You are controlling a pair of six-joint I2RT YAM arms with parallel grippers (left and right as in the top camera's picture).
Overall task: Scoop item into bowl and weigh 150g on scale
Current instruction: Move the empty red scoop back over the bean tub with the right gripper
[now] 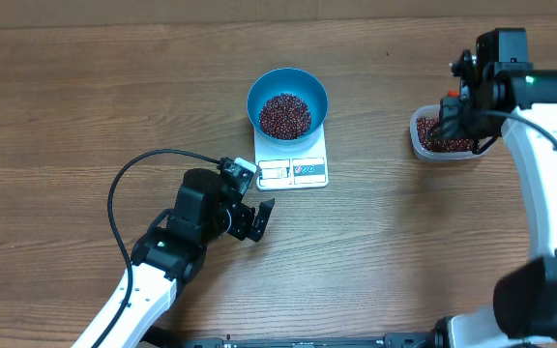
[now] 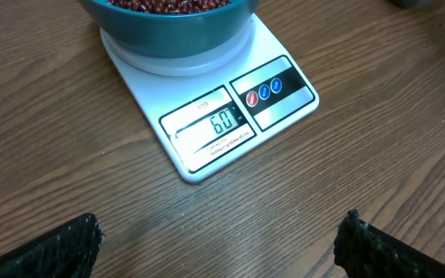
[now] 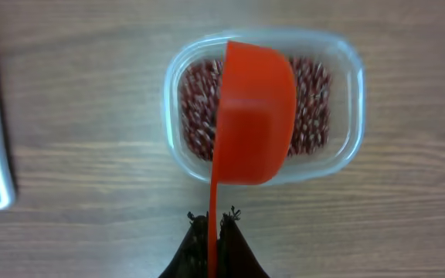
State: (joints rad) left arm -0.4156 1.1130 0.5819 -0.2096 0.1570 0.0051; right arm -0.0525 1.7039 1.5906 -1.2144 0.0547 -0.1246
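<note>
Two wrist-only details: scale (image 2: 207,108) readout beyond spread left fingers (image 2: 60,247); scoop (image 3: 253,116) clamped in right fingers (image 3: 242,251).

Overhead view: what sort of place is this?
Probably a robot test bench rather than a kitchen: a wood-grain table, a left arm and right arm, and a scale, blue bowl of beans and clear tub laid out.

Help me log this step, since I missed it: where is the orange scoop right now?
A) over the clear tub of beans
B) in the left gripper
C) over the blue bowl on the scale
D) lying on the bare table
A: the right wrist view shows the orange scoop, pinched in the right gripper, over the clear tub holding beans.
</note>
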